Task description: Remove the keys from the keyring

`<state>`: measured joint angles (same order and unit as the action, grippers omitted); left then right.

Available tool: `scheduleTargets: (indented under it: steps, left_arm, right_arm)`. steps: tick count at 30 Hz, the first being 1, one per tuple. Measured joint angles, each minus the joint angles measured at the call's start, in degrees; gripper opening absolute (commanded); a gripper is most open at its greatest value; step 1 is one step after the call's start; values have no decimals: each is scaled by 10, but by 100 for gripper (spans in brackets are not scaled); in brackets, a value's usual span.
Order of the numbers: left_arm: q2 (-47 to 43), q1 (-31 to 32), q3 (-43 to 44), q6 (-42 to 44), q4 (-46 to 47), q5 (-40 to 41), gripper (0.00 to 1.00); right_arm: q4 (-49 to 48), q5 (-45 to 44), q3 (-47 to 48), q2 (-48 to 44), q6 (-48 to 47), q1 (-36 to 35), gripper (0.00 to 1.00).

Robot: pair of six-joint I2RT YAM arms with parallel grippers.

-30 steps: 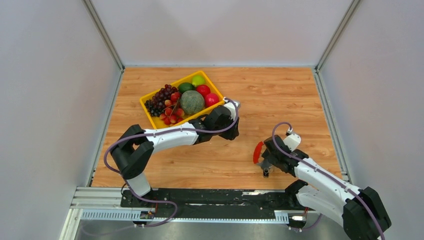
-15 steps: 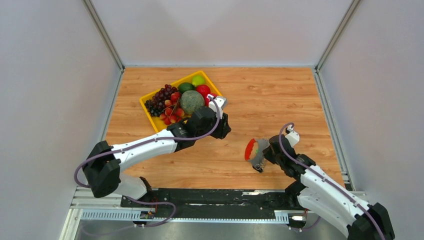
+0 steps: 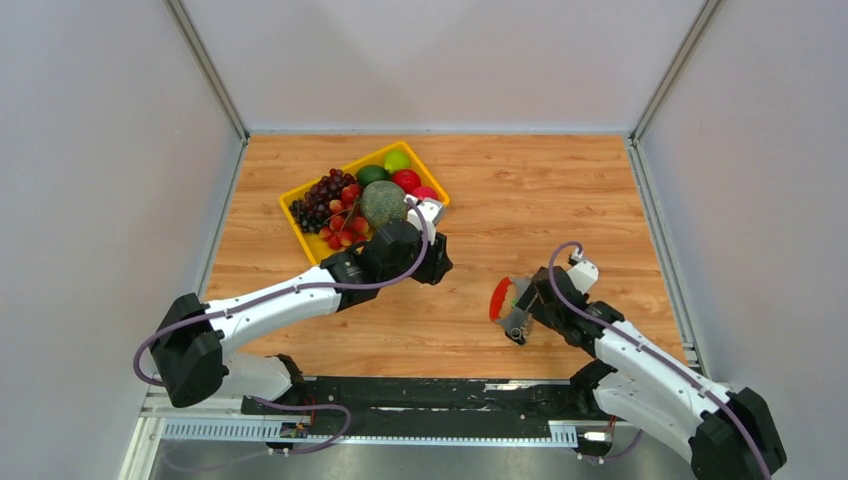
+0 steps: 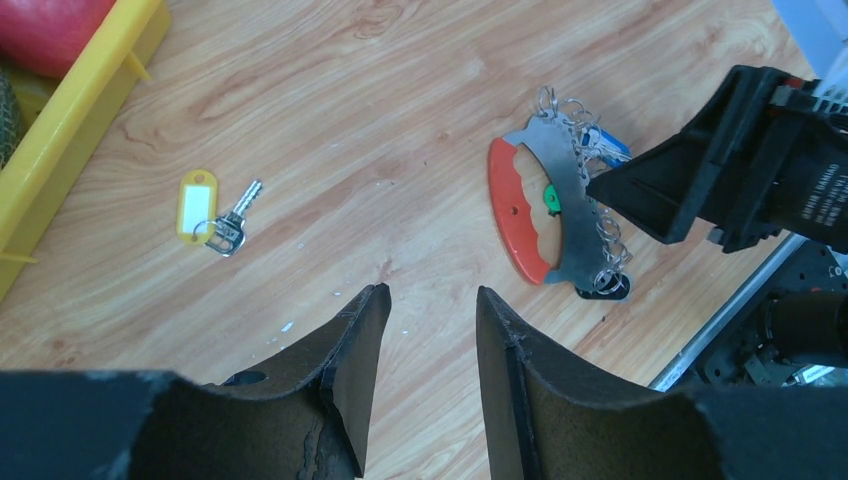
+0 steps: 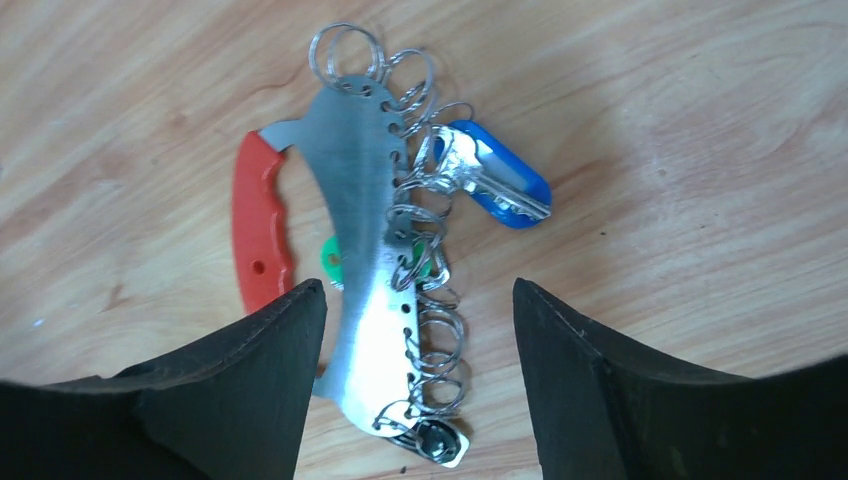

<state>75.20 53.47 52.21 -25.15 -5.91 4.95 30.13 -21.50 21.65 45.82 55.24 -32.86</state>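
The keyring (image 5: 365, 230) is a curved silvery plate with a red fob (image 5: 260, 225) and a row of small rings. It lies flat on the wooden table and also shows in the top view (image 3: 507, 300) and the left wrist view (image 4: 552, 215). A blue-headed key (image 5: 495, 180) and a black-headed key (image 5: 432, 440) hang on it. My right gripper (image 5: 420, 295) is open, its jaws either side of the plate's lower end. One loose key with a pale yellow tag (image 4: 198, 205) lies apart on the table. My left gripper (image 4: 430, 295) is open and empty above bare wood between them.
A yellow tray (image 3: 296, 220) of fruit stands at the back left, and its rim (image 4: 75, 120) is close to the left gripper. The right gripper's black body (image 4: 745, 160) sits beside the keyring. A metal rail (image 3: 400, 395) runs along the near table edge.
My left gripper has drawn back leftward, away from the keyring. My right gripper and the keyring are about where they were, and the keyring now lies flat.
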Motion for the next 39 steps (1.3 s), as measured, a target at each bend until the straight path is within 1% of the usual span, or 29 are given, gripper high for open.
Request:
scheduleTargets:
  steps: [1,6,7,12,16,19,21,29,34,36,38,39]
  left_arm:
    - [-1,0,0,0,-1,0,48]
    - [-9,0,0,7,-9,0,48]
    - [-10,0,0,9,-12,1,48]
    - [-22,0,-1,16,-23,5,48]
    - [-35,0,-5,23,-30,12,49]
    - [-42,0,-9,27,-33,16,49]
    - [-49,0,-15,30,-36,18,50]
    - [-66,0,-23,46,-44,4,52]
    - [-66,0,-27,53,-41,-23,54]
    - [-66,0,-35,55,-32,-39,57]
    - [-66,0,-47,56,-16,-56,63]
    - [-66,0,-53,58,-11,-62,68]
  right_arm:
    - [5,-7,5,21,0,0,65]
    - [8,-41,22,80,7,0,36]
    - [8,-46,23,86,9,0,34]
    - [7,-57,24,112,23,0,35]
    - [6,-56,24,123,34,0,27]
    - [4,-56,24,121,41,0,14]
    - [2,-54,24,115,43,0,1]
    - [-13,-42,24,53,31,0,0]
    - [-14,10,41,-2,0,0,0]
    - [-21,38,51,-23,-18,0,0]
    - [-38,77,61,-46,-47,0,0]
    - [-47,92,63,-55,-59,0,0]
